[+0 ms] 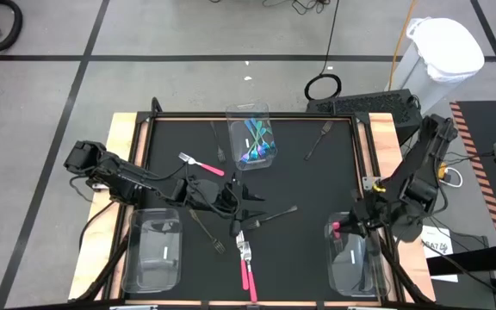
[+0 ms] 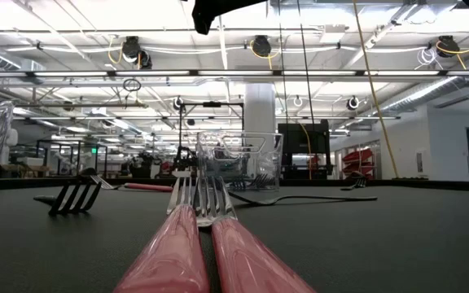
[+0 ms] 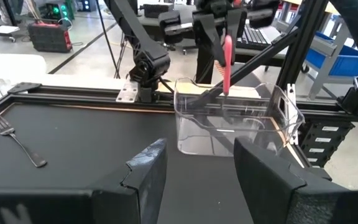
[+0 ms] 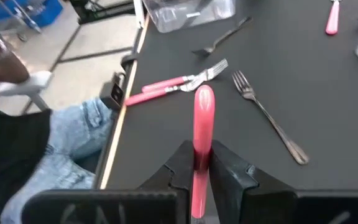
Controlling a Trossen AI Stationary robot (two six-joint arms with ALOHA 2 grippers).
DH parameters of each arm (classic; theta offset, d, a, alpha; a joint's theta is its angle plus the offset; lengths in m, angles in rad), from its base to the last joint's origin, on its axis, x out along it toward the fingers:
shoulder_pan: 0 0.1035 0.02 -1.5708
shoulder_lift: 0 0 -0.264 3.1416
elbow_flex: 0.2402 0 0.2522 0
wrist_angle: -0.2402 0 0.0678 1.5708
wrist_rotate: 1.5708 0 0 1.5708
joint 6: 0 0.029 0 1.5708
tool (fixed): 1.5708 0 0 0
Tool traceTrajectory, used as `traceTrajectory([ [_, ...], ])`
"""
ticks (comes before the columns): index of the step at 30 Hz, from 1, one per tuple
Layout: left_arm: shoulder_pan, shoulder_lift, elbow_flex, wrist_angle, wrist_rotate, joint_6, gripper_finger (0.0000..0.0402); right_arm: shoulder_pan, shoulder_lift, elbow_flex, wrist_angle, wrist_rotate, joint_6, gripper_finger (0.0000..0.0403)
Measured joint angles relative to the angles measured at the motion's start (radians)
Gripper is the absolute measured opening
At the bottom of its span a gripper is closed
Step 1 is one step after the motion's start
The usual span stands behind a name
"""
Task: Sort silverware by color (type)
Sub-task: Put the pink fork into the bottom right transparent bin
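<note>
My right gripper (image 1: 341, 226) is shut on a pink-handled utensil (image 4: 202, 112) and holds it above the clear bin (image 1: 351, 258) at the table's near right. The left wrist view shows that utensil (image 3: 227, 62) hanging over the bin (image 3: 235, 124). My left gripper (image 1: 231, 200) stands open at mid-table above the mat, with nothing between its fingers (image 3: 194, 174). Two pink forks (image 1: 246, 267) lie side by side near the front edge, and another pink fork (image 1: 198, 164) lies left of centre. Dark forks (image 1: 274, 215) lie scattered on the mat. Teal-handled utensils (image 1: 257, 146) lie in the far bin (image 1: 250, 116). My right gripper pinches the pink handle (image 4: 202, 134) between its two fingers. The handle runs along the fingers and its rounded end (image 4: 204, 96) sticks out past the tips; the head is hidden behind the gripper. The utensil is lifted clear and slants down over the near right bin.
A third clear bin (image 1: 153, 250) stands at the near left. More dark forks lie at the far right (image 1: 317, 138), near left (image 1: 205, 228) and beside the far bin (image 1: 218, 142). A person in jeans (image 4: 61, 143) is close to the table's rail (image 4: 120, 118).
</note>
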Motion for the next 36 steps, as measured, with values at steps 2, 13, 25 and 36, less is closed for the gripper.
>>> traceTrajectory([
  [2, 0.0, 0.0, 0.0, 0.0, 0.0, 0.0, 0.0187, 0.023, 0.022, 0.0, -0.013, 0.029, 0.029, 0.0031],
  [13, 0.0, 0.0, 0.0, 0.001, 0.0, -0.001, 0.0187, 0.15, 0.157, 0.0, -0.088, 0.13, 0.229, 0.0031],
  [25, 0.0, 0.0, 0.0, 0.004, 0.0, -0.002, 0.0187, 0.245, 0.275, 0.0, -0.104, 0.249, 0.406, 0.0031],
  [36, 0.0, 0.0, 0.0, 0.004, 0.0, -0.001, 0.0187, 0.275, 0.357, 0.0, -0.105, 0.256, 0.51, 0.0031],
])
